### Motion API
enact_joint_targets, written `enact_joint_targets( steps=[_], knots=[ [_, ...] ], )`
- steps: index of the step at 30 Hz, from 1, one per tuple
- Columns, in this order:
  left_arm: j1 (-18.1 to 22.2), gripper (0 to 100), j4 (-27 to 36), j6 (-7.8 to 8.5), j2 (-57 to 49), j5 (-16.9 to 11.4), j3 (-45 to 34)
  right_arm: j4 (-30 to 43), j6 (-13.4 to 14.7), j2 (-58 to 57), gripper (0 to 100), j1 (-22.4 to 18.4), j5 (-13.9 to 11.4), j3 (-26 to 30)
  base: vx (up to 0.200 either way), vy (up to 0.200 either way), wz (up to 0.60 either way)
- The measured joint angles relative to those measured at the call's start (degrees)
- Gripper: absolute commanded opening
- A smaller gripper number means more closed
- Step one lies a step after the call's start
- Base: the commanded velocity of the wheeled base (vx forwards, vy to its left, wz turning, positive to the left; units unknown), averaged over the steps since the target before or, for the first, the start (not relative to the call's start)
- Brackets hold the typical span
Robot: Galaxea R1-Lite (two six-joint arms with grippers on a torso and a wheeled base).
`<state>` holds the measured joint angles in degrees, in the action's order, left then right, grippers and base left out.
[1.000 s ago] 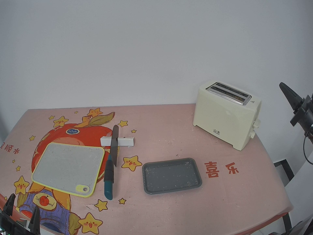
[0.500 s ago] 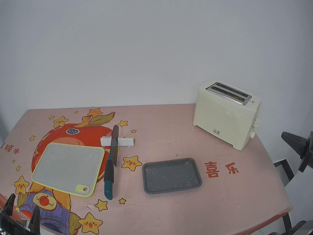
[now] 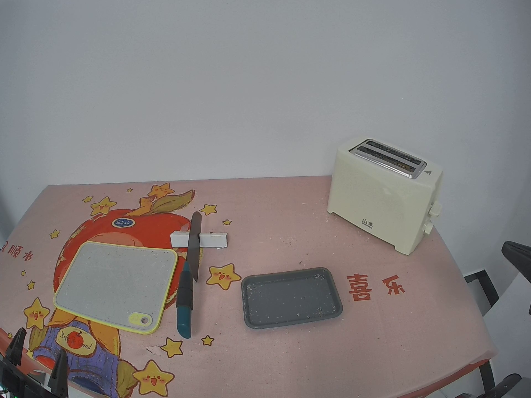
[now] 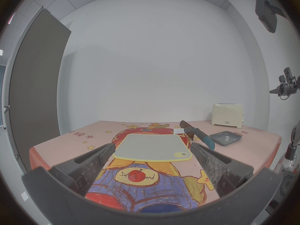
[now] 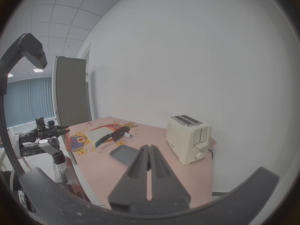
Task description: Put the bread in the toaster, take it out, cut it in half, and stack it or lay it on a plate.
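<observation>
At the far right corner of the pink printed cloth covering the table [image 3: 310, 216], a cream, boxy plastic toaster [image 3: 384, 200] is standing upright. Its two long slots, framed in bright metal, are facing up, and a lever and a round knob are showing on its end face. Nearer the front, well apart from it, a dark grey rectangular plate [image 3: 291, 297] with rounded corners and a raised rim is lying flat, pale crumbs speckling its matte floor. To the plate's left, a knife with a teal handle and dark blade [image 3: 187, 283] is lying with its blade propped across a small white oblong block [image 3: 213, 240]. The knife is lying just beside a grey cutting board with a yellow-green rim [image 3: 113, 283], whose surface is looking scuffed and dusty. The left end effector [image 4: 152, 149] is hovering at the table's near left edge, its black wedge-shaped fingers standing wide apart. The right end effector [image 5: 149, 149] is hanging off the table's right side, its tapered black fingers pressed together.
</observation>
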<state>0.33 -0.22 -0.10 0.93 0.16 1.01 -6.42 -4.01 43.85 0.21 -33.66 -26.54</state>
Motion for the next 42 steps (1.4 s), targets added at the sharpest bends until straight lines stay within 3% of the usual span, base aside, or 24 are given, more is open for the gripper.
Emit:
enact_joint_targets(
  steps=[42],
  knots=[
    [0.0,100,0.0,0.02,0.0,0.0,0.0,0.3,-0.2,-0.8,0,0.4,0.0,0.7,0.000,0.000,0.00]
  ],
)
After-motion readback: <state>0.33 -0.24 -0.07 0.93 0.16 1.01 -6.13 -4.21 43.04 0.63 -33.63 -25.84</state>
